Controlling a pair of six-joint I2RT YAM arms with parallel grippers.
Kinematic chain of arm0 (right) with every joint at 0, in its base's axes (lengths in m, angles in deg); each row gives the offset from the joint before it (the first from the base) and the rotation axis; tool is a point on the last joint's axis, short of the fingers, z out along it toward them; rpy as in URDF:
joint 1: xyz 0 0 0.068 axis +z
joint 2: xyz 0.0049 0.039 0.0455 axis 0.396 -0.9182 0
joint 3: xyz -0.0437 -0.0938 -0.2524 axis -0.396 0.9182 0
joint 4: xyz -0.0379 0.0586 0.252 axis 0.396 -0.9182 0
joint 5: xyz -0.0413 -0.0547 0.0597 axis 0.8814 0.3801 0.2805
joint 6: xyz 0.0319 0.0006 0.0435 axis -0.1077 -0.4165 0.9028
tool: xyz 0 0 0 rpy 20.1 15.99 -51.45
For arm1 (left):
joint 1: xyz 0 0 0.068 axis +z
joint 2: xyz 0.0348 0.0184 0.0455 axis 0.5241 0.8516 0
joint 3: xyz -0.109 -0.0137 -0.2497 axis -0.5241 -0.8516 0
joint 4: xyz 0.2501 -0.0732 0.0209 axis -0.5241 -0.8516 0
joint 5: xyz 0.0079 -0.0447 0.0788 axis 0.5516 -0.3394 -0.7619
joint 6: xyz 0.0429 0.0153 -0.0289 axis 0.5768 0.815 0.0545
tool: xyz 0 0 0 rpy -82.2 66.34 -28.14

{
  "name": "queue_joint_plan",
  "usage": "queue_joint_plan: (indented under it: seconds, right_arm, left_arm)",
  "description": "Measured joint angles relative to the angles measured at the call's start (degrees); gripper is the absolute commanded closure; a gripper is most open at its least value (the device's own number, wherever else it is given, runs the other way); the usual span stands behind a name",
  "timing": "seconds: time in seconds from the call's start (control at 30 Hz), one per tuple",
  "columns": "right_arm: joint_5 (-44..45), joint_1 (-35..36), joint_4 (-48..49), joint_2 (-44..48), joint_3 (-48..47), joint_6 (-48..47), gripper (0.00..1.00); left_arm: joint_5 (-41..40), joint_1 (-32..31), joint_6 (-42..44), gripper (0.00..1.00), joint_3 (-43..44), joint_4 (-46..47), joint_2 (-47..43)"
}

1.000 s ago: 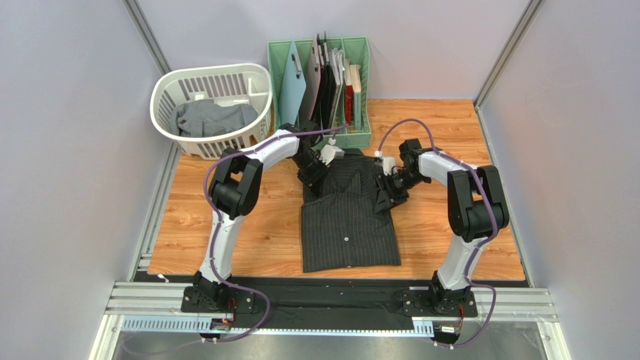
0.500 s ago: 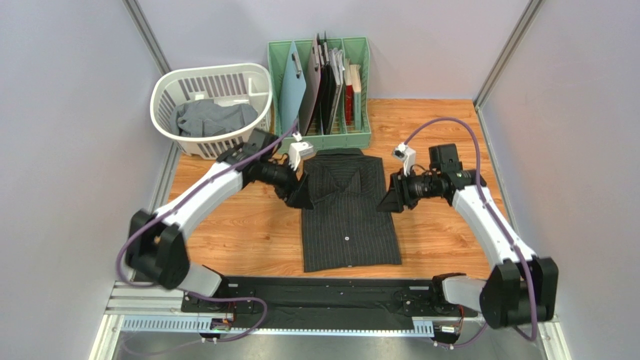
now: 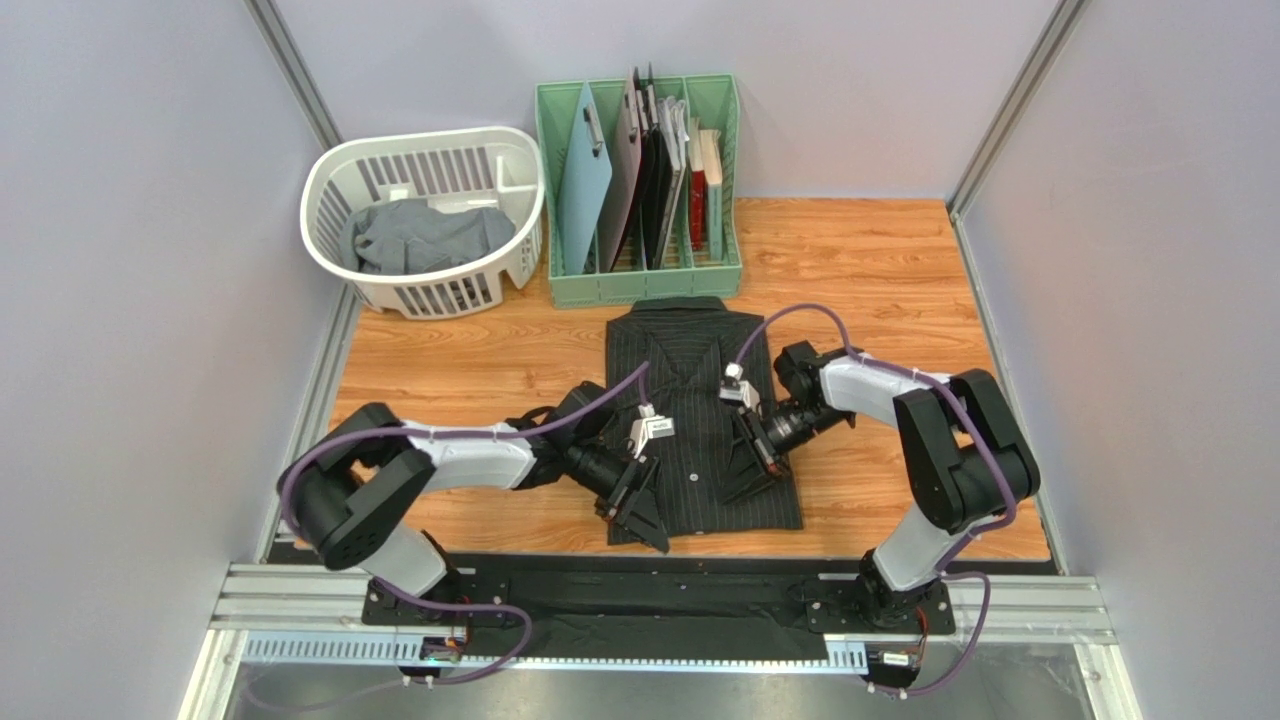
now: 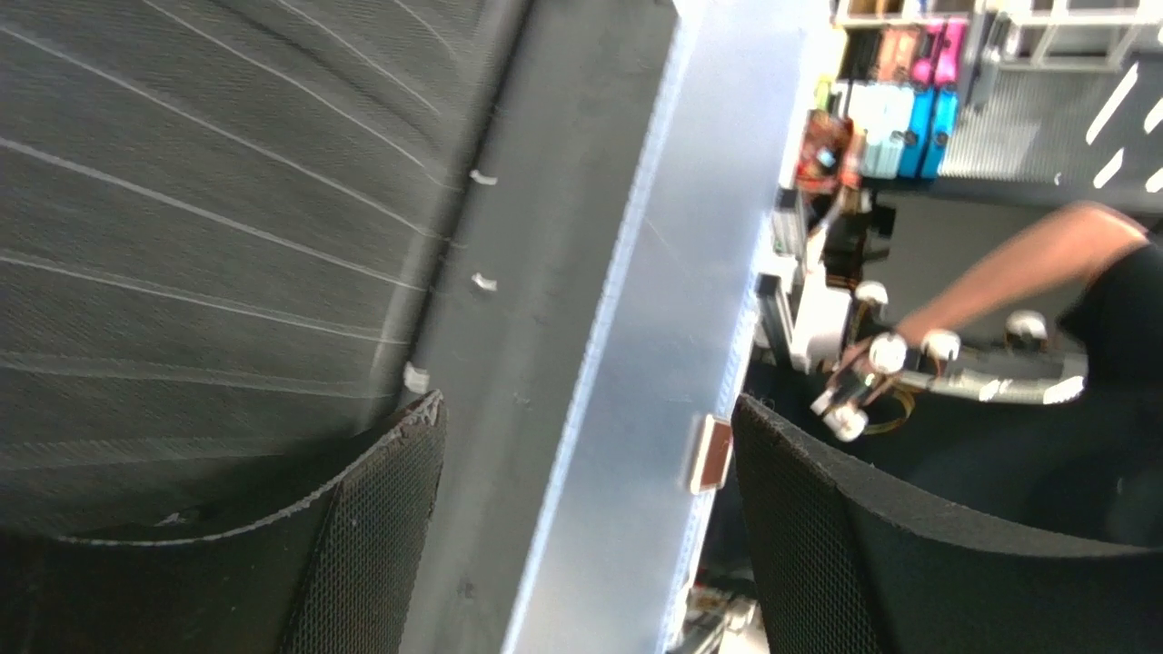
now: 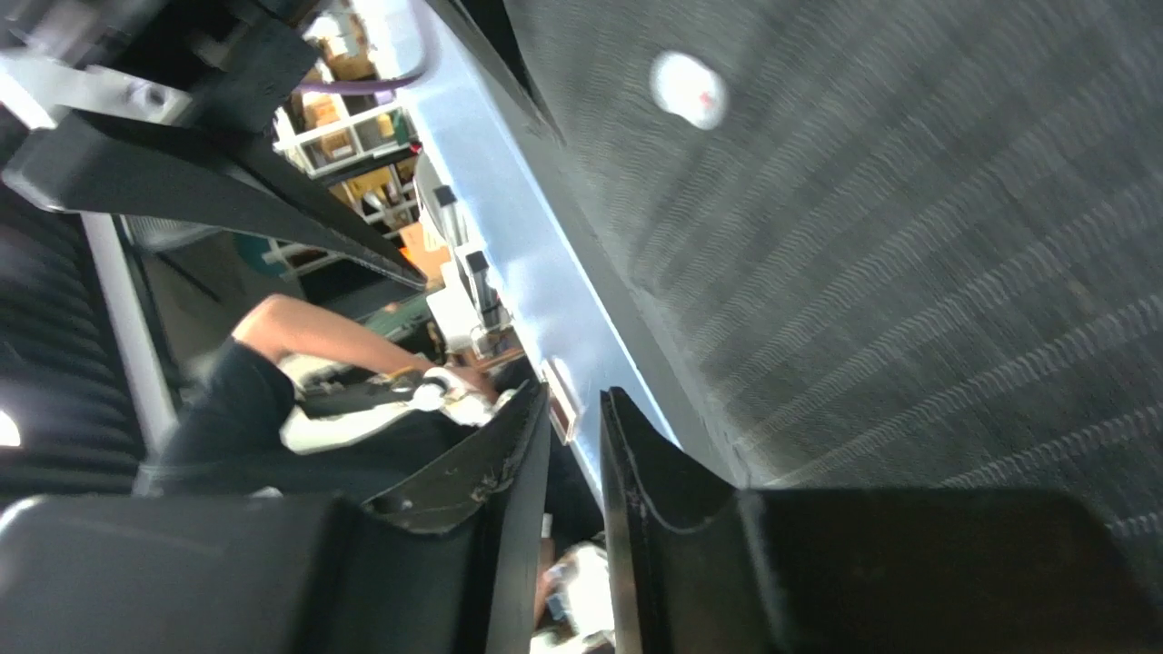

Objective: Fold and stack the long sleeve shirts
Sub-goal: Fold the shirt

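A black pinstriped long sleeve shirt (image 3: 694, 393) lies folded in the middle of the table, collar towards the rack. A grey long sleeve shirt (image 3: 428, 236) sits crumpled in the basket. My left gripper (image 3: 649, 525) hovers low over the black shirt's near left corner. In the left wrist view its jaws (image 4: 584, 409) stand wide open and empty, the striped cloth (image 4: 205, 205) to their left. My right gripper (image 3: 751, 473) is over the shirt's lower right part. Its jaws (image 5: 575, 398) show only a narrow empty gap, beside the cloth (image 5: 928, 245) and a white button (image 5: 687, 89).
A white laundry basket (image 3: 334, 177) stands at the back left. Beside it is a green rack (image 3: 646, 281) of boards and folders. A metal rail (image 3: 661, 600) runs along the table's near edge, just below the shirt's hem. Grey walls close both sides.
Both arms have swung from the shirt's upper sides near the collar down to its lower part near the hem. The right jaws have narrowed. The left jaws have opened wide.
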Motion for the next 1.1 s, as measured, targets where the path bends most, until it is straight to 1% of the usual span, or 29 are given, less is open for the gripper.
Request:
queue_joint_plan:
  seconds: [0.07, 0.13, 0.2, 0.27, 0.4, 0.43, 0.53, 0.6, 0.67, 0.73, 0.8, 0.87, 0.93, 1.03, 1.1]
  right_arm:
    - [2.67, 0.66, 0.44, -0.66, 1.81, 3.80, 0.71]
    - [5.97, 1.64, 2.05, -3.26, 2.43, 7.41, 0.71]
    - [9.16, 2.32, 3.54, -6.64, 2.75, 10.12, 0.69]
    - [10.54, 2.67, 4.70, -8.85, 2.73, 10.40, 0.68]
    - [12.35, 2.80, 5.90, -8.83, 2.19, 11.69, 0.69]
    - [12.74, 2.89, 5.81, -8.81, 2.03, 11.74, 0.71]
    - [14.01, 2.82, 4.59, -8.46, 1.14, 11.91, 0.71]
    - [15.15, 2.23, 2.93, -7.28, 0.70, 11.74, 0.69]
    - [16.17, 0.94, 1.14, -4.26, -0.33, 11.21, 0.69]
    - [16.17, -0.90, -0.37, -1.40, -2.64, 10.75, 0.70]
    - [15.69, -3.06, -2.05, -0.48, -6.19, 9.25, 0.70]
    - [15.15, -5.20, -5.53, -1.81, -10.86, 6.32, 0.71]
    - [14.36, -7.41, -8.81, -4.22, -14.12, 3.67, 0.72]
    - [13.60, -10.19, -14.19, -9.64, -17.57, 0.92, 0.76]
    - [13.42, -12.26, -17.20, -15.21, -20.37, -0.59, 0.77]
  left_arm:
    - [-0.96, 0.59, -0.31, 0.21, 1.05, 0.59, 4.33]
    - [-1.95, 1.42, -0.42, 0.22, 2.73, 0.48, 9.20]
    - [-0.24, 3.23, -1.20, 0.24, 4.11, -0.11, 13.29]
    - [1.75, 4.87, -1.55, 0.25, 5.66, -1.51, 15.54]
    - [3.04, 8.52, -0.55, 0.29, 6.86, -4.00, 17.14]
    - [3.08, 9.29, 0.24, 0.29, 6.86, -4.96, 16.96]
    - [1.97, 10.36, 5.07, 0.30, 6.84, -9.20, 14.12]
    - [1.16, 10.19, 8.98, 0.30, 6.84, -12.50, 9.73]
    - [0.11, 8.87, 12.48, 0.30, 7.43, -15.30, 4.39]
    - [-0.48, 5.86, 14.29, 0.32, 9.53, -16.24, -0.02]
    - [-1.01, 2.38, 14.82, 0.34, 13.07, -15.37, -1.05]
    - [-1.33, -0.26, 14.75, 0.36, 16.48, -13.60, 1.20]
    - [-1.33, -1.73, 14.25, 0.40, 19.28, -11.50, 5.68]
    - [-1.77, -2.19, 13.49, 0.41, 23.76, -10.88, 15.67]
    - [-2.80, -2.16, 13.68, 0.43, 26.32, -12.98, 22.93]
